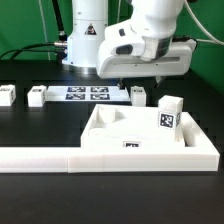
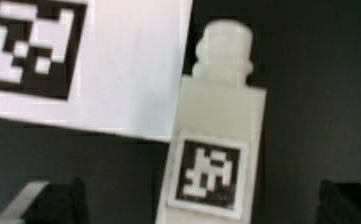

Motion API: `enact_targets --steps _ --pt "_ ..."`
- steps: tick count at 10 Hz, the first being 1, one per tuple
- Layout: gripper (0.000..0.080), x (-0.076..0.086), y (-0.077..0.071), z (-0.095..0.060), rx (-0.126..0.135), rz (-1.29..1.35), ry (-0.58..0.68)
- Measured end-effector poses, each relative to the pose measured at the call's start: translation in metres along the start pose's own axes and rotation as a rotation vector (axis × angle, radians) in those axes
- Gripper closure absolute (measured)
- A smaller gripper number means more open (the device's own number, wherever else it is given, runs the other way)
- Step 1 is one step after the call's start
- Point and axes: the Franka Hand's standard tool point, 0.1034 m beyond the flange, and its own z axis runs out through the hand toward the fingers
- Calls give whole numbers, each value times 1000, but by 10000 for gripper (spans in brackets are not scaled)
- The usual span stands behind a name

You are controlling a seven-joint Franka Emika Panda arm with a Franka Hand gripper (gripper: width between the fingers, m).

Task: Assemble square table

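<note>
Only the wrist view shows the end effector (image 2: 198,203) spread open over a leg (image 2: 216,130).

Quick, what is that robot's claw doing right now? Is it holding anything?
The fingers: open, holding nothing; a white table leg shows between them in the wrist view, not gripped.

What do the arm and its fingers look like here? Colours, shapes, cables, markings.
The arm is glossy white with rounded shells, on a white base that carries a small dark mark. The gripper has a wide, boxy white body with a dark underside. The fingers are dark and blurred in the wrist view. Dark cables run behind the base; they connect at its left side.
</note>
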Motion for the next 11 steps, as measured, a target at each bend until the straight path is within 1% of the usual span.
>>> enact_targets --steps 1,2,3,7,8,11 --pt "150 1 -1 0 1 1 -74" --pt "150 4 -4 2 -2 1 -116" --pt "150 -1 -4 4 -2 1 -192" --pt "150 -3 0 15 -1 17 -466" --pt "150 0 1 18 -1 19 -487" --pt "150 1 3 22 -1 22 -480"
